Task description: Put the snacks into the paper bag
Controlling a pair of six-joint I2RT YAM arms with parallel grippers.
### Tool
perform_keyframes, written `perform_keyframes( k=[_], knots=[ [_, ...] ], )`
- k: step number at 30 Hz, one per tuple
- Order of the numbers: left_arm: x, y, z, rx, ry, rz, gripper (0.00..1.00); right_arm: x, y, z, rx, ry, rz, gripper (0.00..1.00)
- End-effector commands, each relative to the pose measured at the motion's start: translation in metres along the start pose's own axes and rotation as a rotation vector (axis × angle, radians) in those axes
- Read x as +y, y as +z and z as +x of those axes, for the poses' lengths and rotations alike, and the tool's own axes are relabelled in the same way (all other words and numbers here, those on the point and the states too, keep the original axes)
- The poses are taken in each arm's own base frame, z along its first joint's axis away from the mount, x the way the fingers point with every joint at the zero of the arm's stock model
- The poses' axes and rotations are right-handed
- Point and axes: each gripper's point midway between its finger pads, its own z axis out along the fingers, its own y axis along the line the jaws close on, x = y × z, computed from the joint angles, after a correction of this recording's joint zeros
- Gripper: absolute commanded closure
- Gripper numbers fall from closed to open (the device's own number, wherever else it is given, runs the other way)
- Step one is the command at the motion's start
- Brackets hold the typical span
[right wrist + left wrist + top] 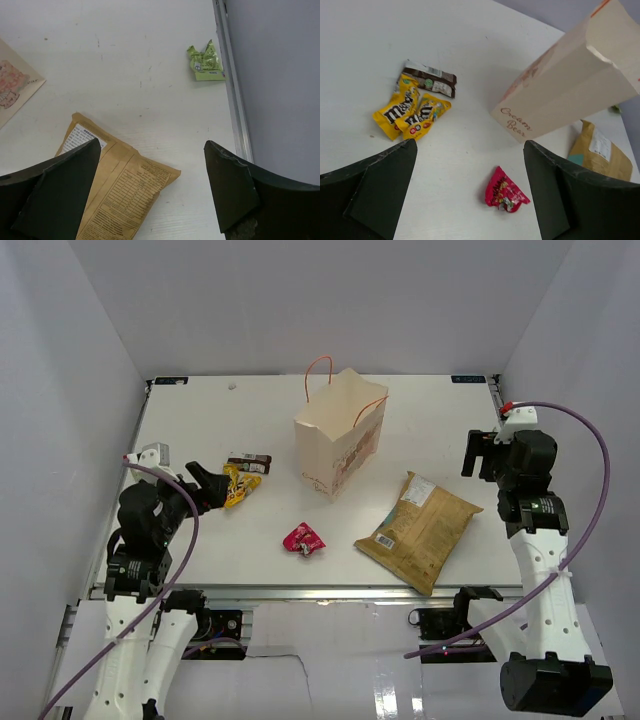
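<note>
Left fingers (pixel 370 195) stand wide apart with nothing between them, high over the left side of the desk (pixel 200 420). The right fingers (pixel 250 192) are spread and empty too, above the right side.

The paper bag (pixel 338 440) stands upright mid-desk, toward the back, its mouth open. Every snack in view lies outside it. Two yellow M&M's packets (pixel 410 112) overlap each other and touch the dark brown bar (pixel 431 80), just ahead of the left fingers. The red-pink wrapper (pixel 505 192) sits alone in front of the bag. The big tan crinkly bag (pixel 420 530) lies flat to the bag's right. A small green wrapper (pixel 205 62) rests against the right-hand rail.

The risks look plain enough. A pinch on the yellow pile could lift one packet and drag its neighbours. The light paper bag would likely tip or slide if an arm or the wide tan bag catches its rim. Fingers reaching for the green wrapper may strike the rail.
</note>
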Motion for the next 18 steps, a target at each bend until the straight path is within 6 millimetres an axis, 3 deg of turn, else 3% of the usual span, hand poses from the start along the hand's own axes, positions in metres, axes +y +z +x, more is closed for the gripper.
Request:
perform_keyframes(
  k=[1, 2, 3, 5, 6, 10, 12, 14, 18],
  knots=[
    [-0.028, -0.006, 0.019, 0.107, -0.053, 0.149, 0.02, 0.006, -0.006, -0.003, -0.003, -0.047, -0.047, 0.1],
    [-0.032, -0.007, 0.022, 0.122, -0.069, 0.174, 0.02, 0.013, -0.009, -0.004, -0.013, -0.093, -0.094, 0.1],
    [-0.037, -0.007, 0.026, 0.139, -0.081, 0.199, 0.02, 0.037, -0.017, -0.008, -0.055, -0.15, -0.245, 0.1],
    [-0.047, -0.009, 0.035, 0.193, -0.113, 0.261, 0.02, 0.066, -0.034, 0.004, -0.105, -0.424, -0.474, 0.1],
    [-0.049, -0.008, 0.04, 0.212, -0.118, 0.279, 0.02, 0.093, -0.051, 0.013, -0.151, -0.53, -0.666, 0.1],
    [-0.058, -0.012, 0.051, 0.264, -0.144, 0.341, 0.02, 0.087, -0.052, 0.042, 0.008, -0.536, -0.688, 0.1],
    [-0.059, -0.013, 0.055, 0.274, -0.156, 0.35, 0.02, 0.074, -0.033, 0.056, 0.157, -0.469, -0.625, 0.1],
    [-0.059, -0.014, 0.06, 0.291, -0.164, 0.358, 0.02, 0.072, -0.028, 0.07, 0.281, -0.397, -0.657, 0.1],
    [-0.061, -0.017, 0.066, 0.314, -0.171, 0.38, 0.02, 0.074, -0.019, 0.059, 0.284, -0.278, -0.686, 0.1]
  ],
)
